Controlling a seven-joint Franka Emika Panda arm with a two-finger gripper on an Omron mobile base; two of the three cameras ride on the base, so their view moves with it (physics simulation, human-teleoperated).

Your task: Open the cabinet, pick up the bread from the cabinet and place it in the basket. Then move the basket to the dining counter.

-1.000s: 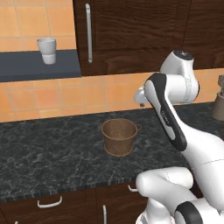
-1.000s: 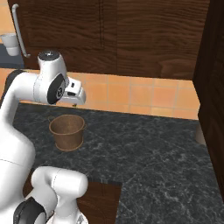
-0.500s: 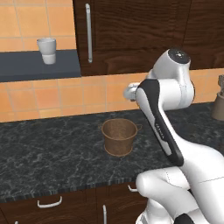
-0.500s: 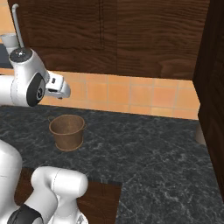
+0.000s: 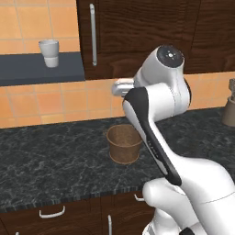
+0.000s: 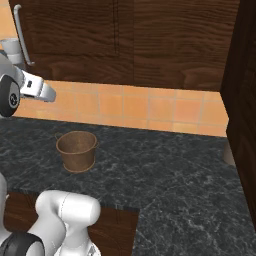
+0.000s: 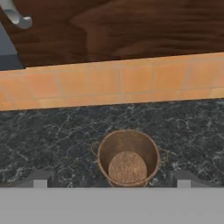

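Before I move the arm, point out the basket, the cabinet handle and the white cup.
basket [image 7: 127,158]: hand view, inside of its woven wall.
cabinet handle [image 5: 93,34]: left base view, middle of the silver bar.
white cup [image 5: 49,53]: left base view, its side, on the dark shelf.

Well below the end effector [image 7: 111,183] and its two widely parted fingertips [image 7: 40,183], the basket [image 7: 127,157] stands upright on the black marbled table [image 7: 48,135] (its mouth faces the camera, showing a round tan base inside). Small loop handles stick out at either side of its rim. Beyond the basket runs an orange tiled wall [image 7: 109,83], and farther on the dark wood cabinet [image 7: 131,26], its silver handle [image 7: 15,15] off at the far left corner.
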